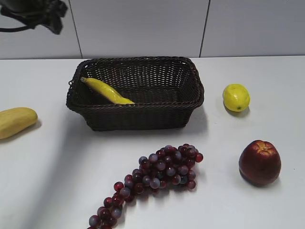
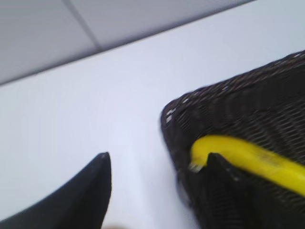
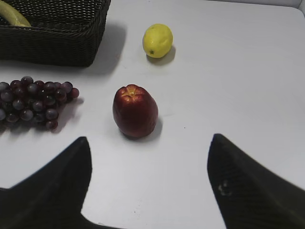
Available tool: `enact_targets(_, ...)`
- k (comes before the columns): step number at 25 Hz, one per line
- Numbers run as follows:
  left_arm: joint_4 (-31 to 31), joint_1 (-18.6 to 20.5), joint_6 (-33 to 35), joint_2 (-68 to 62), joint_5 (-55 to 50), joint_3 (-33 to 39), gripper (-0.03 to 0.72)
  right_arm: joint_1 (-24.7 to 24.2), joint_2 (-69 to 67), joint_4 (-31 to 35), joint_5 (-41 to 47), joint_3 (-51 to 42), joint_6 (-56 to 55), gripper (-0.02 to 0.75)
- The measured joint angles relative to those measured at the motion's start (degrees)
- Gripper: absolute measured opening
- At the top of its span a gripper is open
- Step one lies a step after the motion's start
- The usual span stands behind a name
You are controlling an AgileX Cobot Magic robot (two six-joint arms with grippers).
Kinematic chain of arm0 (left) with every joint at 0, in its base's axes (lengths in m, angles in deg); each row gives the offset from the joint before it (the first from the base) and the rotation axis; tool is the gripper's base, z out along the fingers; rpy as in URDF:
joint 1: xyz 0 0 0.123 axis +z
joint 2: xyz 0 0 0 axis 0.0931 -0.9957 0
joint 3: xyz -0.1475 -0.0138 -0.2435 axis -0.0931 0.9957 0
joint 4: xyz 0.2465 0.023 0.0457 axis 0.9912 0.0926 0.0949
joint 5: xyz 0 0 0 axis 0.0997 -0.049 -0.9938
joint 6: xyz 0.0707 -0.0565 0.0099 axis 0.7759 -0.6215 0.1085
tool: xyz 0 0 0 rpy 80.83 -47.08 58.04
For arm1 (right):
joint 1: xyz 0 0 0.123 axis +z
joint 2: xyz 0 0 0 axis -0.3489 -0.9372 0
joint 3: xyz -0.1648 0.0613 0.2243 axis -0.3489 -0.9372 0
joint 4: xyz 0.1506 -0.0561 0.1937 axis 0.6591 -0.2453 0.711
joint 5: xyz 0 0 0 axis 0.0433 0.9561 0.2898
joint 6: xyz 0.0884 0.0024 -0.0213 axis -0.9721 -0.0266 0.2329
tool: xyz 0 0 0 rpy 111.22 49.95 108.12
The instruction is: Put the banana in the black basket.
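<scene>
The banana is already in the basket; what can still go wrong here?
The banana leans on the black basket's left wall, its tip near the rim. The open left gripper is high up and clear of the basket and the banana, but if it came back down it might clip the rim or drag the fruit out.

Exterior view: the black basket (image 1: 136, 93) near wall hides the lower end of the banana (image 1: 106, 90); left of the basket, a dull-yellow oblong fruit (image 1: 15, 121) is cut by the frame edge, as is the grape bunch (image 1: 152, 179) below it. Left wrist view: blurred throughout.
</scene>
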Motion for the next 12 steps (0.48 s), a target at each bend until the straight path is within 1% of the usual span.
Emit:
enact_targets(3, 0.0, 3.6, 0.0, 0.2, -10.9, -2.9, 0.587, 0.0, 0.0, 0.0, 0.0, 0.0, 0.0, 0.571)
enact_targets(5, -0.1, 5.2, 0.0, 0.3, -15.0, -3.2, 0.586, 0.0, 0.0, 0.0, 0.0, 0.0, 0.0, 0.571)
enact_targets(7, -0.5, 7.0, 0.0, 0.3, -16.5, -3.2, 0.586, 0.0, 0.0, 0.0, 0.0, 0.0, 0.0, 0.571)
enact_targets(12, -4.1, 13.3, 0.3, 2.1, -16.8, -3.2, 0.586, 0.0, 0.0, 0.0, 0.0, 0.0, 0.0, 0.571)
